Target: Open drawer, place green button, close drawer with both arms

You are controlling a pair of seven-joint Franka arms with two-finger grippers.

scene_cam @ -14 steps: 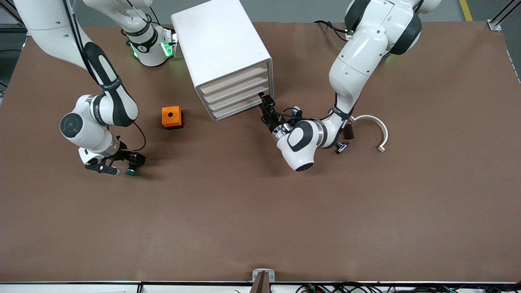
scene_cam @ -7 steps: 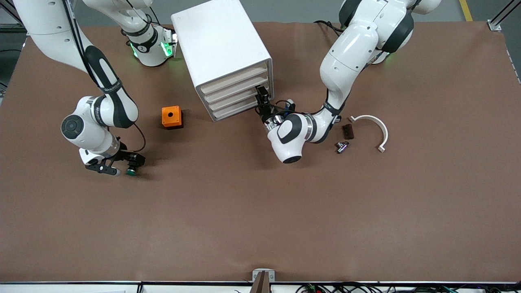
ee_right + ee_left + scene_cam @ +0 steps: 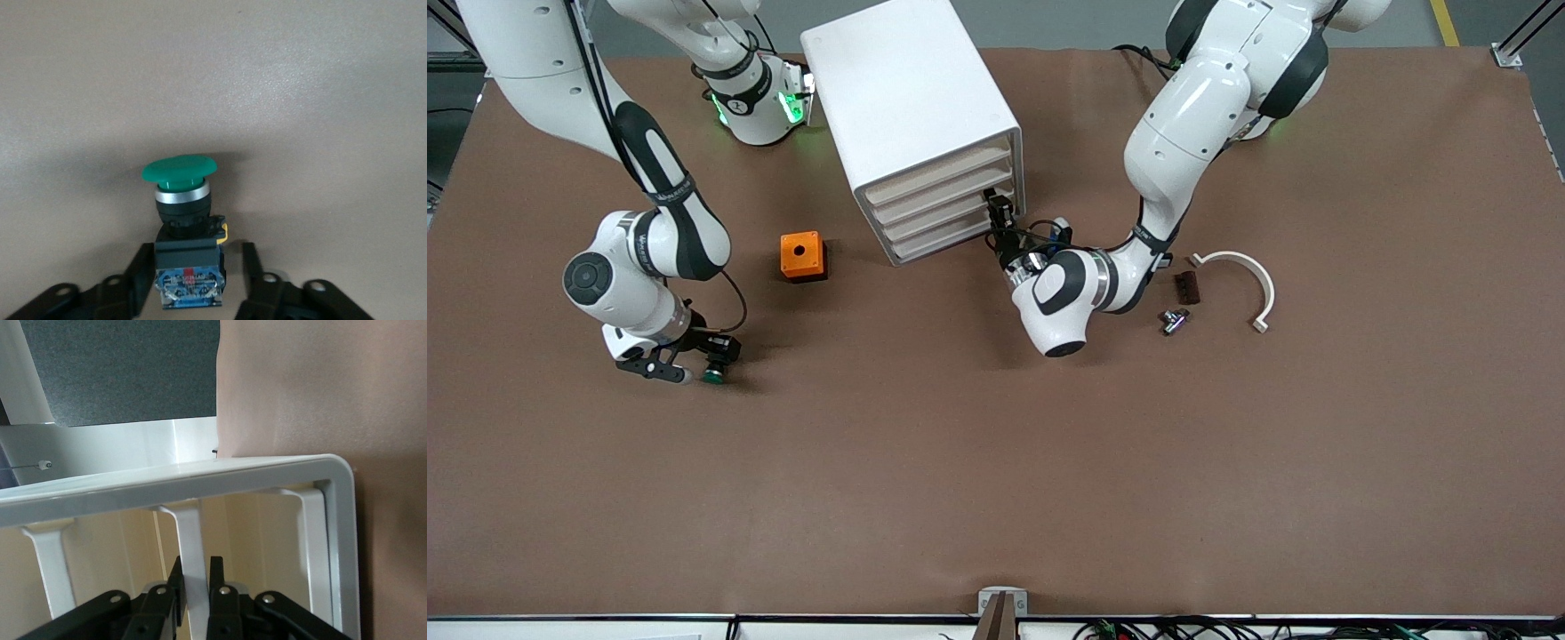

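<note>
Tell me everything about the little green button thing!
The button has a round, shiny green cap shaped like a mushroom top, a silver ring under it, then a black body with a blue end showing a red mark and metal bits. It looks like plastic. It lies on its side on the brown table, toward the right arm's end, between the open fingers of the right gripper.

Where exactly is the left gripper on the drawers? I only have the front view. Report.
Observer: The left gripper is shut on a white drawer handle, one finger on each side.
Operator: Now give me the button.
Observer: The button lies on its side, green cap pointing away from the right wrist.
Operator: Confirm the grasp.
Observer: No grasp yet. The right gripper is open around the button's body, with a gap showing at one finger.
</note>
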